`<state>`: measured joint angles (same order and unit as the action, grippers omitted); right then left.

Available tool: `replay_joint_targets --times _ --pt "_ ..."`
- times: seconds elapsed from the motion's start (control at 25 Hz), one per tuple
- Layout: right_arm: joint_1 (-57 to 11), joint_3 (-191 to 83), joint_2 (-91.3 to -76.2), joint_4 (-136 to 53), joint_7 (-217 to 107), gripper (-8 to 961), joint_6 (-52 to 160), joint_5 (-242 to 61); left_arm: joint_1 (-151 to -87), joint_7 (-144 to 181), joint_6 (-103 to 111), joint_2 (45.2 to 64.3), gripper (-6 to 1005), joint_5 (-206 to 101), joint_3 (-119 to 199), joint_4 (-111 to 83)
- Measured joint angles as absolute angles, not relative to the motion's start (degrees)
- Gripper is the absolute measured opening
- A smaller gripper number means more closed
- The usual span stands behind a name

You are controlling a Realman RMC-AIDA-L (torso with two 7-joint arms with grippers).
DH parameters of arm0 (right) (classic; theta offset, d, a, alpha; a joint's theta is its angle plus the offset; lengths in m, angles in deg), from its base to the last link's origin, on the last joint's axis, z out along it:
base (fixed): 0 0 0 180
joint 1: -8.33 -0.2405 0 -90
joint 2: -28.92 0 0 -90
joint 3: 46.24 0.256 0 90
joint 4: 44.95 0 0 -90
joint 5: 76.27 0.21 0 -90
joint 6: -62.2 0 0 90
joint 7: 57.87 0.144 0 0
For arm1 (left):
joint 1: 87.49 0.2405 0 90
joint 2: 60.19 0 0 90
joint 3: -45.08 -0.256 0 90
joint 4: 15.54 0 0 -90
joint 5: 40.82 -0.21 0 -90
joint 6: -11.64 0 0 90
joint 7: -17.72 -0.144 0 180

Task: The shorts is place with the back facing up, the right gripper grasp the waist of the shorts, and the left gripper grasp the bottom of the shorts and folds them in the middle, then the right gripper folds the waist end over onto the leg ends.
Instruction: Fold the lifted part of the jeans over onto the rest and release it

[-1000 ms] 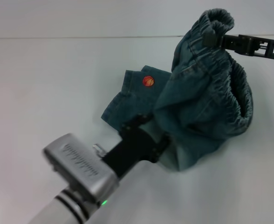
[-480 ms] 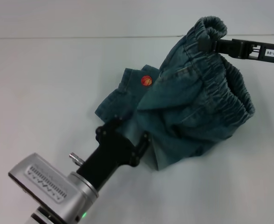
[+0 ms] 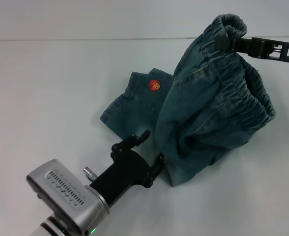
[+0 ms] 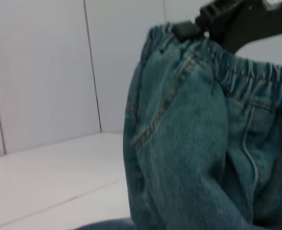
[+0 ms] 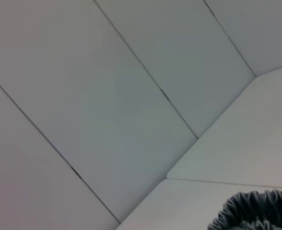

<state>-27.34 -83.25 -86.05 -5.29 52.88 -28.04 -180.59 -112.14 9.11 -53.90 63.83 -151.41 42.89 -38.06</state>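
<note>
the blue-green faded denim shorts (image 3: 208,103) are sitting toward the far right part of the white table (image 3: 46,88), half lifted: the gathered elastic waist (image 3: 233,29) is hanging in the air while the leg ends (image 3: 134,103), one showing the small orange basketball print (image 3: 155,85), are lying flat on the table nearer its middle. the right gripper (image 3: 225,42), a black two-fingered claw with a small white number label, is reaching in from the right edge and is clenching the waistband; the left wrist view is showing the same pinch on the elastic rim (image 4: 189,31). the left gripper (image 3: 152,150), a black claw on a silver cylindrical wrist with a grey ribbed box, is sitting low near the front edge, just beside the lower fold of the cloth, with its fingers spread and nothing between them. the denim is looking soft and floppy but fairly thick, so it will probably sag and bunch rather than hold a crease, and the loose side of the waist is drooping open. the elastic band is likely the surest place to grip, being bulky and ridged; the stitched hems of the legs would give the firmest hold at the other end.
</note>
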Motion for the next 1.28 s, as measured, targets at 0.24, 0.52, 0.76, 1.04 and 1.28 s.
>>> replay_joint_targets --times 0.24,0.52,0.76,1.04,1.28 --pt "-26.9 -82.4 -85.65 -5.5 52.7 100 -29.9 -180.6 -111.8 9.0 -52.5 63.83 531 -150.6 46.4 -37.5" --pt "-25.9 -80.7 -85.36 -5.6 52.6 101 -30.5 -180.5 -110.3 6.3 -54.3 63.94 532 -150.4 50.5 -37.0" --pt "-26.1 -81.2 -85.33 -5.6 52.6 101 -30.5 -180.7 -107.8 4.3 -56.6 64.08 533 -150.2 56.9 -36.8" --pt "-30.0 -86.1 -86.05 -5.6 53.1 102 -25.4 -181.8 -104.1 4.4 -63.1 64.16 531 -150.2 62.5 -35.8" --pt "-36.0 -96.0 -88.05 -7.8 52.6 103 -14.7 -183.9 -103.4 4.7 -64.2 64.21 532 -150.2 63.0 -35.5"
